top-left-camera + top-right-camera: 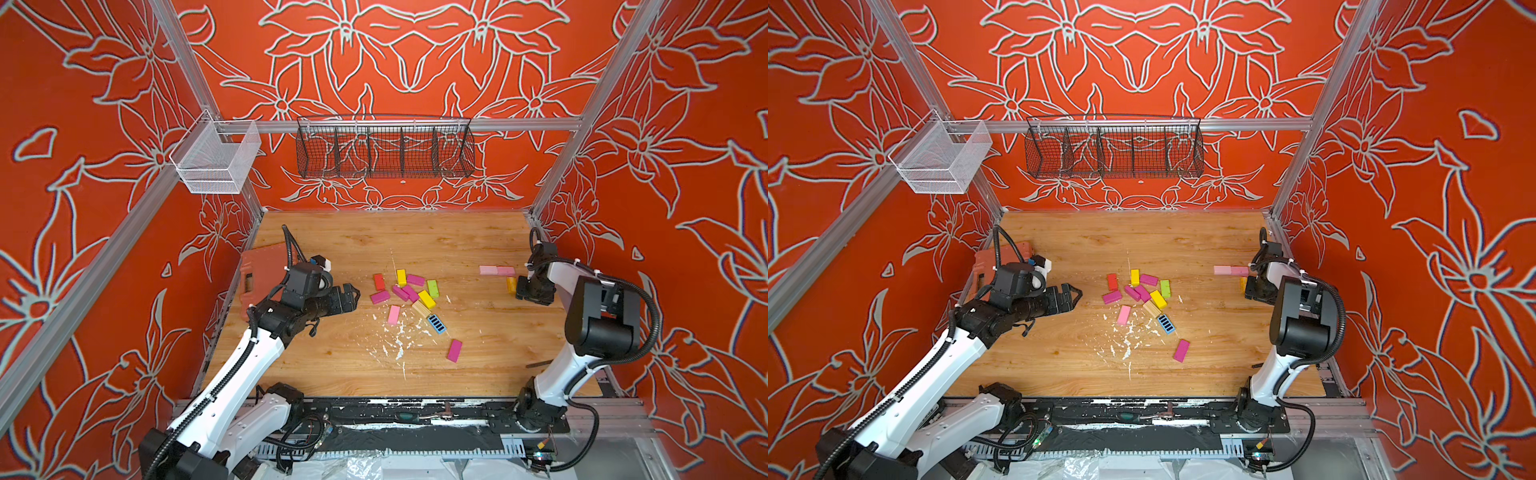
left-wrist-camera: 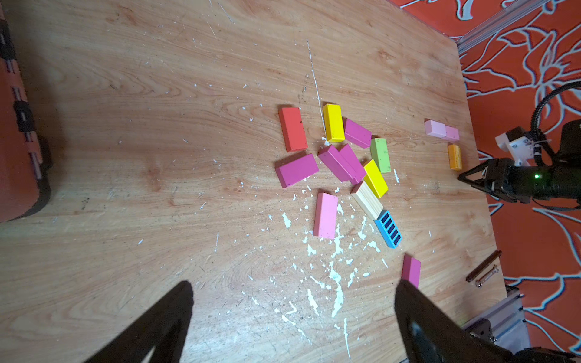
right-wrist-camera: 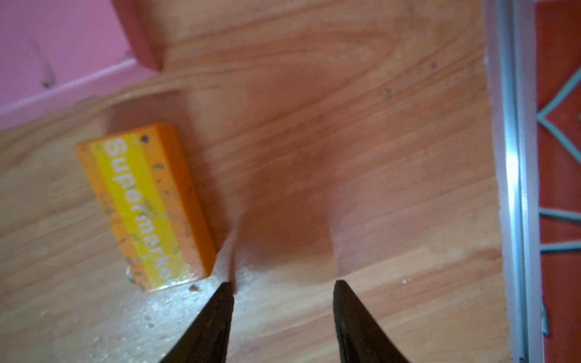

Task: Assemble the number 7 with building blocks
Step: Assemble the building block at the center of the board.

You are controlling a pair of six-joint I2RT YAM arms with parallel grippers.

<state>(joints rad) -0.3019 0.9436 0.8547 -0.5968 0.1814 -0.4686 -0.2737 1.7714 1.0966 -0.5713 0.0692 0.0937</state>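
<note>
Fifteen blocks in view, all on the wood-grain worktop: small flat rectangular bars, matte paint, crisp edges. By colour: five magenta, three pale pink, two yellow, one each of red, green, orange, bare wood with lined grain, and blue with dark stripes.

Twelve loose mid-worktop amid white flecks and scratches, several touching; one magenta of these alone, nearer the front edge. At the right side, a start on the 7: two pale pink bars end to end, touching, and the orange bar just below their right end, a small gap between. White "Supermarke" lettering on a yellow band along the orange bar, face scuffed.

Spread wide, nothing in it: left hand, above the worktop left of the pile. Pointed down beside the orange bar: right hand, black tapered fingers partly spread, nothing between them, one tip just beside the bar's corner; contact impossible to tell.

Smooth red-brown plastic case at the left edge, behind the left arm. Hung on the frame rails, two baskets: one of black wire with dividers, one of white mesh.
</note>
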